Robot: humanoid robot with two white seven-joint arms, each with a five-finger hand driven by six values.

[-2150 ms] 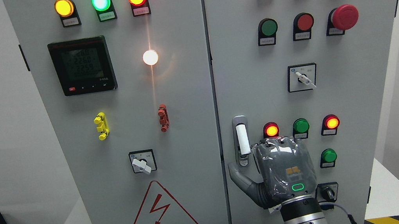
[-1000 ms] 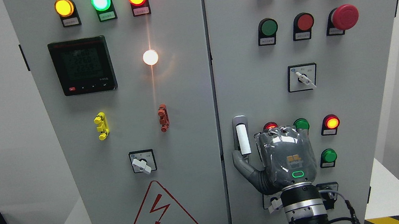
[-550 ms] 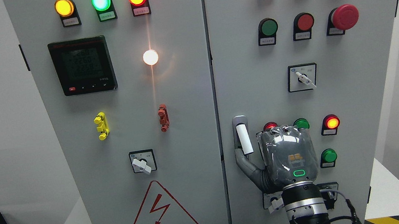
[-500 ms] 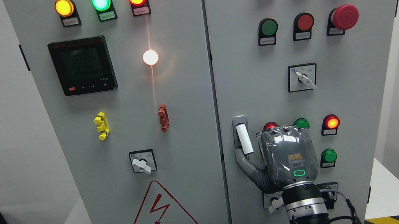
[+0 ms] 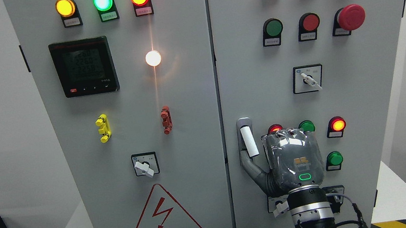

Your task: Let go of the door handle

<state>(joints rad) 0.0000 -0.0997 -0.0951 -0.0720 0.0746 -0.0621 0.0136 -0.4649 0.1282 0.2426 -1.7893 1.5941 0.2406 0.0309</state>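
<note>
Thumb contact is all that shows between the right hand [image 5: 288, 159] and the door handle [image 5: 247, 141]: the thumb reaches up and to the hand's left, its tip at the lower end of the white grip, while the back of the hand faces the camera and hides the other fingers. Whether those fingers are curled or straight I cannot tell; nothing shows them wrapped round the grip, but the hand is on the handle, its thumb pushing the grip's lower end outward. The handle stands just beside the hand, up and to its left, a little tilted in its metal plate. To release cleanly, I would lift the thumb off first, then draw the hand straight back toward the robot, not sideways, since lit pilot lamps [image 5: 338, 125] sit close above and to its right.
</note>
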